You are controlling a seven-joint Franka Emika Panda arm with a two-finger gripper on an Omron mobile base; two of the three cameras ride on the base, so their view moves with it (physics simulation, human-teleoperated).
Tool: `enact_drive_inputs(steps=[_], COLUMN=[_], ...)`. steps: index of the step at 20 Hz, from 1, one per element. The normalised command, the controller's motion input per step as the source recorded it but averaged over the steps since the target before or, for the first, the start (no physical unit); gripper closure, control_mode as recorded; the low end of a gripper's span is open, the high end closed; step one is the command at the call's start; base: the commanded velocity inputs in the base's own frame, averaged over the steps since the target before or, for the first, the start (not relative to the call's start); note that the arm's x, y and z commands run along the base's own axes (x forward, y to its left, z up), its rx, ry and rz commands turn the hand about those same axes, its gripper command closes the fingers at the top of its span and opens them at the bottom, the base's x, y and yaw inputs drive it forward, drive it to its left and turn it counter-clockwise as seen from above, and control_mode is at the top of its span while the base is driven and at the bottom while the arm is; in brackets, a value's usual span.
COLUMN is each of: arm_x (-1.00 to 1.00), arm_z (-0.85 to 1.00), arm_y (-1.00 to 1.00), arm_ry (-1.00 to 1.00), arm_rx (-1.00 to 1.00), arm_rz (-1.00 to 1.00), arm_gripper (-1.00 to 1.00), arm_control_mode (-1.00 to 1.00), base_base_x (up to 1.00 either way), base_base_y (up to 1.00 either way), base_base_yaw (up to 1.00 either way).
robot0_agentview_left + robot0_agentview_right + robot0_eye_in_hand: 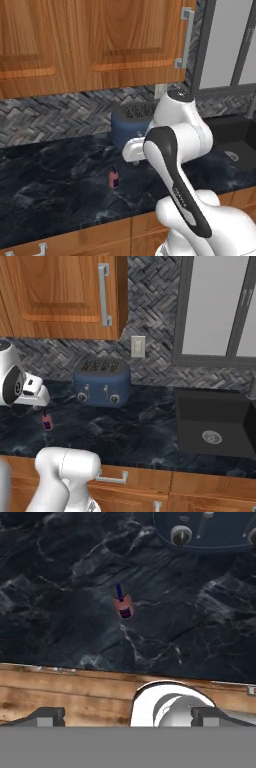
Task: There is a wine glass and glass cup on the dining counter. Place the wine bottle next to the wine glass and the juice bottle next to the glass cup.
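Left base view: juice bottle upright on black marbled desk, in front of blue toaster, clear of it. White arm bent over desk, right of bottle.

Right base view: juice bottle upright near desk's left part, just below arm's white wrist. Toaster at back, sink at right.

Hand view: pincer spread to widest, 2 dark tips far apart, nothing held. Juice bottle on desk ahead, well clear of tips; toaster base beyond.
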Motion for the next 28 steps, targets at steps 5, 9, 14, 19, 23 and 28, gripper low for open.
enact_drive_inputs(steps=[5, 9, 14, 19, 23, 28], arm_x=[0.36, 0.30, 0.38, 0.34, 0.36, 0.30], arm_z=[-0.30, -0.36, -0.41, -0.23, -0.21, -0.21], arm_y=[0.35, 0.25, 0.04, 0.00, 0.00, 0.05], arm_ry=[0.03, 0.02, 0.04, 0.13, 0.15, 0.06], arm_rx=[-0.11, -0.17, -0.06, 0.09, 0.12, 0.03], arm_rz=[0.00, 0.00, 0.00, 0.00, 0.00, 0.00], arm_gripper=[-1.00, -1.00, -1.00, -1.00, -1.00, -1.00], arm_control_mode=[-1.00, -1.00, -1.00, -1.00, -1.00, -1.00], base_base_x=[0.00, 0.00, 0.00, 0.00, 0.00, 0.00], base_base_y=[0.00, 0.00, 0.00, 0.00, 0.00, 0.00], base_base_yaw=[0.00, 0.00, 0.00, 0.00, 0.00, 0.00])
